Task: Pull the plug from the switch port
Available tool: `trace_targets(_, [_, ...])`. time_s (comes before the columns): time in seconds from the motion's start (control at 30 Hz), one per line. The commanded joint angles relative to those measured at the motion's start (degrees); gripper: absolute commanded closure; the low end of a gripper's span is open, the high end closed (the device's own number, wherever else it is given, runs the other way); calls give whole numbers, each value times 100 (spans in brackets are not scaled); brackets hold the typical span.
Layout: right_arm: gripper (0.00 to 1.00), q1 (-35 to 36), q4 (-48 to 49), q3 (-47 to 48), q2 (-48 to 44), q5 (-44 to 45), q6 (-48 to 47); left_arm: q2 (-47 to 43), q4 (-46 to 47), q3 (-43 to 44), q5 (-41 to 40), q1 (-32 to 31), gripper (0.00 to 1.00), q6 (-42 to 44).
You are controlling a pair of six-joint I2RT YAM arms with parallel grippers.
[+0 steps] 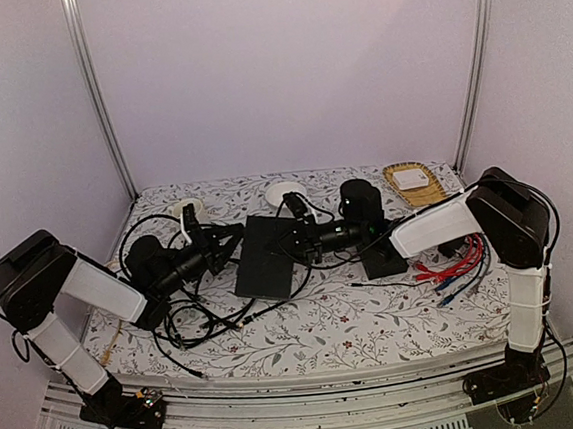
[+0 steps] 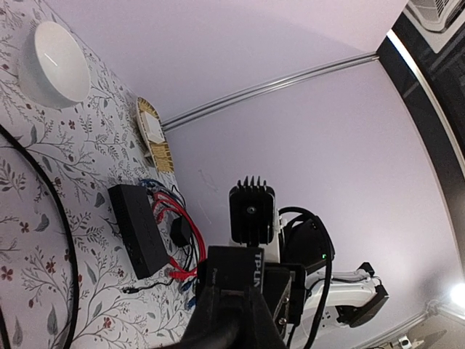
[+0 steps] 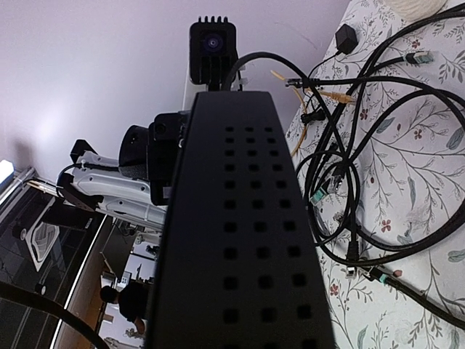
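The switch (image 1: 265, 256), a flat black box, is held up above mid-table between both arms. In the left wrist view its narrow end (image 2: 251, 273) carries white lettering. In the right wrist view its vented face (image 3: 240, 218) fills the frame and hides that gripper's fingers. My left gripper (image 1: 230, 237) is at the switch's left edge. Its dark fingers (image 2: 232, 299) are shut on the plug (image 2: 232, 292), with a thick black cable trailing back from it. My right gripper (image 1: 297, 239) clamps the opposite end, and its jaw blocks (image 2: 309, 291) sit against the box.
A shorter black box (image 1: 383, 256) lies at the right beside red and blue cables (image 1: 456, 260). Black cables (image 1: 195, 313) tangle at the front left. A white disc (image 1: 286, 191) and a wicker tray (image 1: 411, 181) sit at the back.
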Motion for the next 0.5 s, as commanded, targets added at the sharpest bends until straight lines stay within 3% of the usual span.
trace_targets(0.0, [98,-42,-68,-126,-243,-109,-83,-521,-161,-331,-1043,38,100,224])
trace_targets(0.1, [98,-130,352,-432,-278,-172,87,-722,-45,-521,-1622,50,100,214])
trace_targets(0.23, [98,-246,965,-805,-292,-203,521,-725,98,-525,-1784,65,100,225])
trace_targets(0.47, [98,-361,1028,-1023,-413,-171,570,-704,452,-662,-2179,64,100,168])
